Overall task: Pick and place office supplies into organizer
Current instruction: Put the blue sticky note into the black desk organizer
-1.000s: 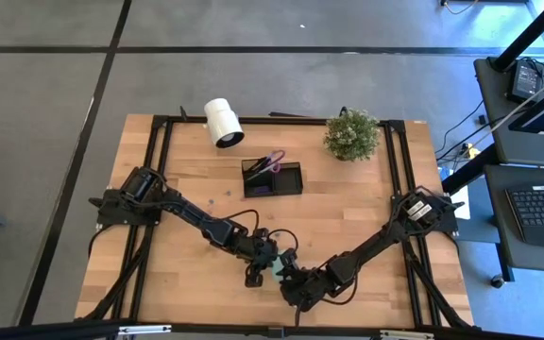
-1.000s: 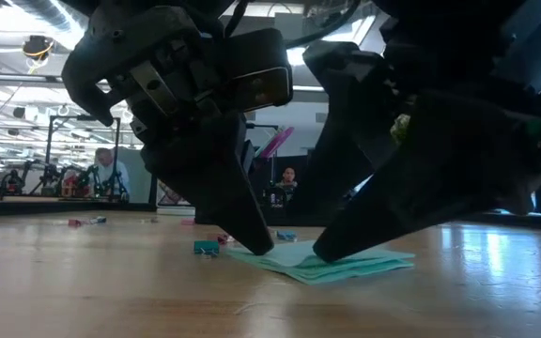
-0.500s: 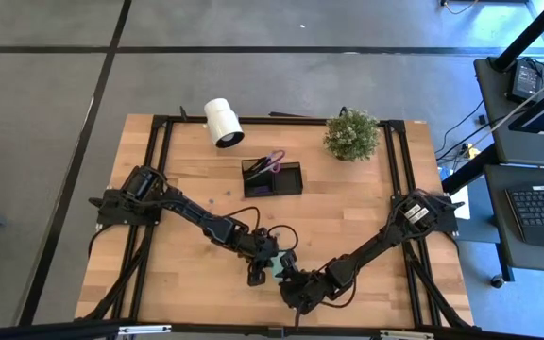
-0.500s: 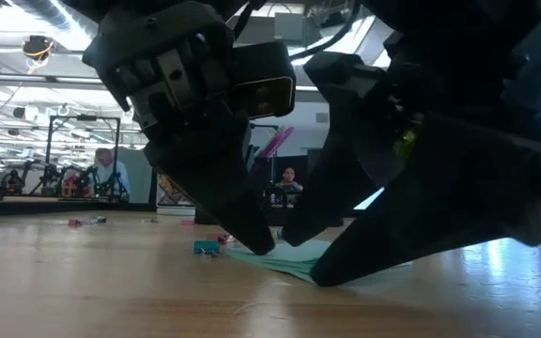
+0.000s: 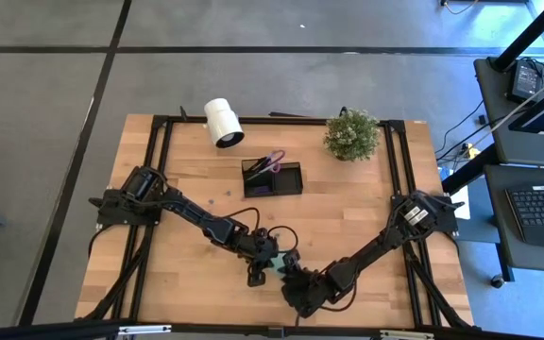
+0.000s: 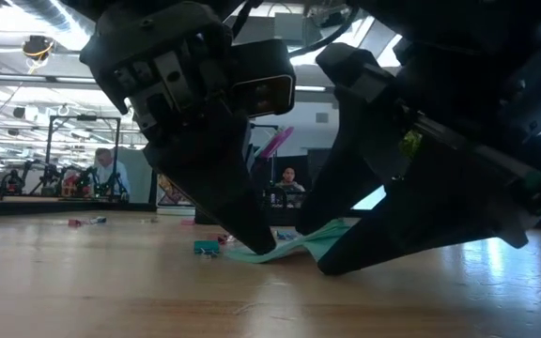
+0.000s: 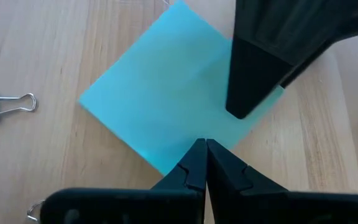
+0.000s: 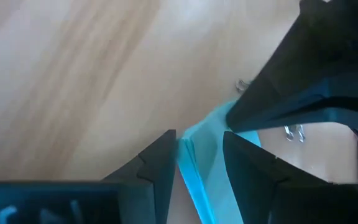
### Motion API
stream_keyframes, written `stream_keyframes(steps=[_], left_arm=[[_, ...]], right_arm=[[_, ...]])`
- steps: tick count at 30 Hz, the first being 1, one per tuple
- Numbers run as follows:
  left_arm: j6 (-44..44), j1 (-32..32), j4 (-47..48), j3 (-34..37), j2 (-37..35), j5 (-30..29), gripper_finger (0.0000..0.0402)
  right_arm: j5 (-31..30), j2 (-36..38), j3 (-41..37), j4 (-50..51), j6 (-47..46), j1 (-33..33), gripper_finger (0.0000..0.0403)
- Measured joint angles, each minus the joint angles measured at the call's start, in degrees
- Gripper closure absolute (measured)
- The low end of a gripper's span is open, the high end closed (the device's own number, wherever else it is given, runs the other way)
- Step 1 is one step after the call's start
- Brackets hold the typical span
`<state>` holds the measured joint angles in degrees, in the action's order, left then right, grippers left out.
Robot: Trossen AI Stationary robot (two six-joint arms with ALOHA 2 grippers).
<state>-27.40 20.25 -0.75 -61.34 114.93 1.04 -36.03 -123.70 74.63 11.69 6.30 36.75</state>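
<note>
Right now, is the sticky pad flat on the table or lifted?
Partly lifted: one edge of the sticky pad rises between the right gripper jaws, while the shut left gripper pins the opposite edge down.

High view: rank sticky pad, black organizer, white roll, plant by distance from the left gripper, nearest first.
From the left gripper, near the table's front edge:
1. Sticky pad: right beside the gripper, between the two arms.
2. Black organizer: mid-table, straight toward the back.
3. White roll: back edge, left of the organizer.
4. Plant: back edge, on the right; close to the roll's distance, but looks slightly farther.
</note>
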Motion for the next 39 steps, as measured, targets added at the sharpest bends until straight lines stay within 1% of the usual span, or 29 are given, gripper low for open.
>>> stream_keyframes(steps=[6, 10, 13, 16, 22, 39], left_arm=[[-0.5, 0.0, -0.1, 0.0, 0.0, 0.6, 0.0400], [-0.7, -0.1, -0.9, 0.1, 0.1, 2.6, 0.0399], [-3.0, -0.1, -2.1, 0.1, 0.2, 3.3, 0.0400], [-4.8, -0.2, -2.4, 0.2, 0.2, 3.5, 0.0399], [-6.1, -0.3, -2.8, 0.1, 0.2, 3.8, 0.0400], [-7.9, -0.4, -5.6, 0.1, 0.3, 3.7, 0.0400]], right_arm=[[-1.7, -0.1, 1.6, 6.4, -0.1, -0.1, 0.0279], [-1.9, -0.1, 1.6, 7.3, -2.8, -0.2, 0.0298], [-2.1, 0.0, 1.6, 6.9, -5.9, -0.2, 0.0312], [-2.1, 0.0, 1.5, 6.1, -7.1, -0.2, 0.0320], [-2.1, -0.1, 1.5, 5.5, -10.8, -0.3, 0.0319], [-1.2, -0.2, 1.8, 3.6, -12.1, -0.7, 0.0314]])
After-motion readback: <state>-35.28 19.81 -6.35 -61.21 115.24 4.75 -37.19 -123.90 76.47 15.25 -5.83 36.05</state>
